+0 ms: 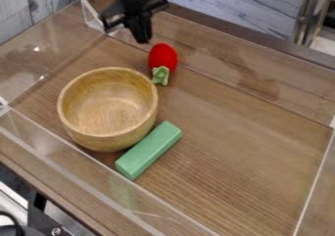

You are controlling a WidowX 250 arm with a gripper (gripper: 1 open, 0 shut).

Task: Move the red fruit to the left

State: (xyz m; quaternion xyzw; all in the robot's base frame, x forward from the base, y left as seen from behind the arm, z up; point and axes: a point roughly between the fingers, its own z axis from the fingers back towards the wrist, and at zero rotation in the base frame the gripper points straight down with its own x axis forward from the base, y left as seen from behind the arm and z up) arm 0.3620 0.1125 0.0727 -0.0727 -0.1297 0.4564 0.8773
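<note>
Small bright red strawberry-shaped fruit (163, 57) with green leafy cap lying on the wood-grain bench (249, 132), cap end pointing toward the camera, just beyond the far right rim of the round light wooden bowl (108, 107) and apart from it. Black gripper (139, 31) hanging at the far edge, above and slightly left of the fruit, pointing steeply down, jaws drawn together with nothing between them. No visible contact between gripper and fruit. Flat green rectangular block (149, 149) lying diagonally near the front, one long edge close beside the bowl's lower right side. Low clear plastic walls (39, 142) enclosing the bench surface on all sides. Folded clear plastic piece (102, 20) standing at the back left, just left of the gripper.
</note>
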